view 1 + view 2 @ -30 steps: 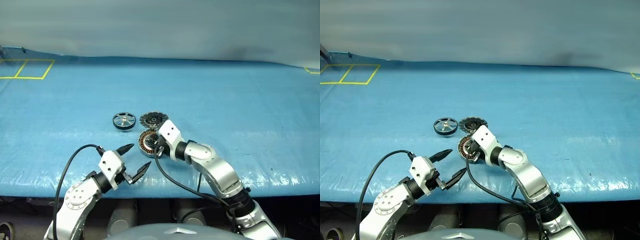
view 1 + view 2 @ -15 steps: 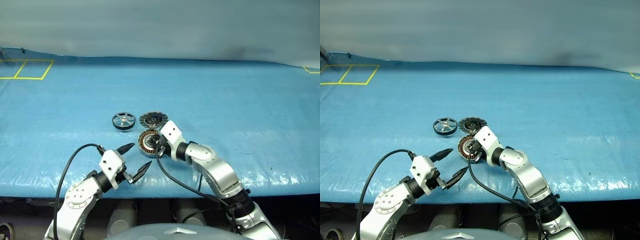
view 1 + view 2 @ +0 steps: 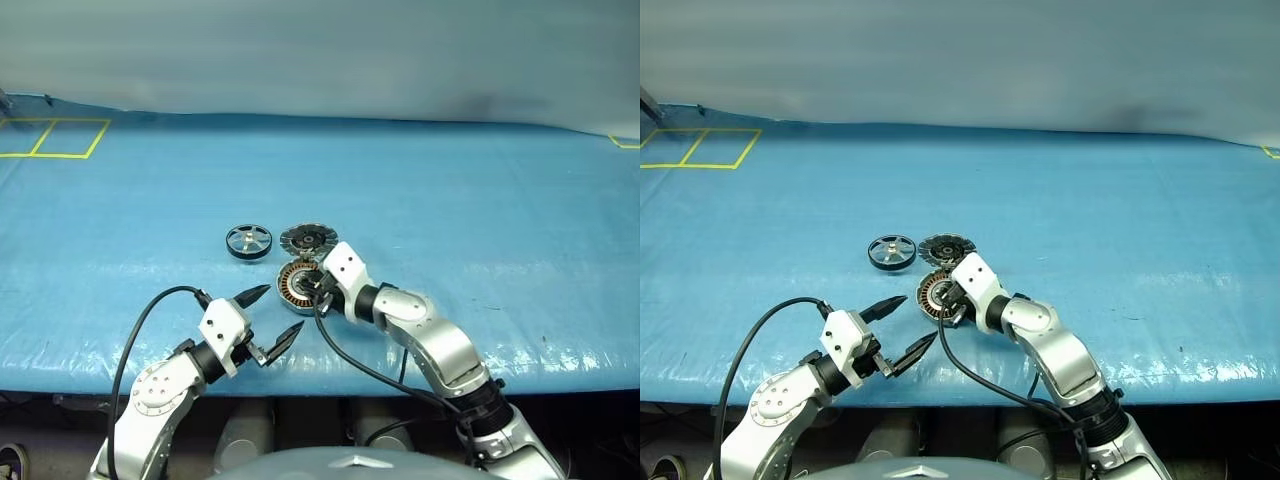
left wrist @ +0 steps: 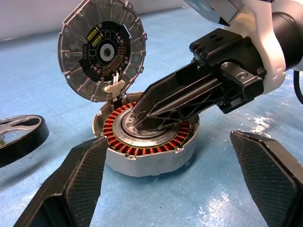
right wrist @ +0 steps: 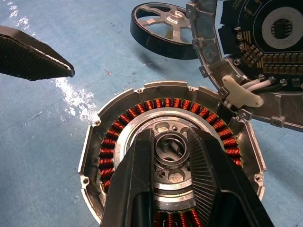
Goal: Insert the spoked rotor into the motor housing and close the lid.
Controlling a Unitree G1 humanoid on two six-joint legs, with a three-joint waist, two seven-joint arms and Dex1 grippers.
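Gripping: right gripper (image 5: 171,156) narrowed onto hub of motor housing (image 3: 296,284), fingertips either side.
Idle: left gripper (image 3: 268,317) fully spread, holding nothing, near side of housing, apart.
Lid (image 3: 307,238): hinged open, just beyond right gripper.
Spoked rotor (image 3: 248,242): left of lid, untouched.
Surface: blue sheet (image 3: 480,200), broad free room around; front edge just on near side of left gripper.

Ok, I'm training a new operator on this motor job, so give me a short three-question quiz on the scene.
1. True or false: the lid is open.
2. Where is the spoked rotor? A) in the motor housing B) on the blue sheet C) in the left gripper
3. What do the right gripper fingers straddle?

Key: 1 true. 2 B. 3 The housing's central hub.
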